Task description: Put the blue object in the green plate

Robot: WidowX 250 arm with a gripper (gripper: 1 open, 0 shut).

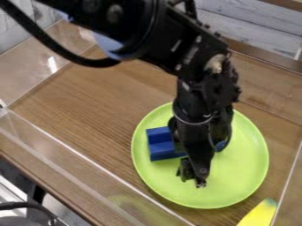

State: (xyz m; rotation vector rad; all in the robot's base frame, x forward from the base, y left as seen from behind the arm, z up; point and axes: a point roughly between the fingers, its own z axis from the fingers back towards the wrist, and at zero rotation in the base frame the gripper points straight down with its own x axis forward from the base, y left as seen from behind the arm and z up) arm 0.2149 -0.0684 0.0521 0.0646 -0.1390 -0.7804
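With twelve o'clock at the top of the camera view, I have my gripper [193, 171] pointing down over the middle of the green plate [217, 192]. My dark fingers overlap each other from this side, so I cannot tell whether they are spread or pressed together. I see nothing blue between my fingertips.

The blue object [163, 145] lies on the green plate, toward ten o'clock from the plate's middle. From my fingertips, most of what I can see of it is up toward ten or eleven o'clock, partly hidden behind me. A small bit of blue also shows past my other side, toward one o'clock from my tips. Whether I touch it higher up, I cannot make out.

The plate sits on the wooden bench [88, 101], its rim curving round below and beside me. Just off that rim, at about five o'clock, there is a yellow thing [259, 214], cut off by the edge of my view. My black cable [53, 51] loops away toward ten o'clock.
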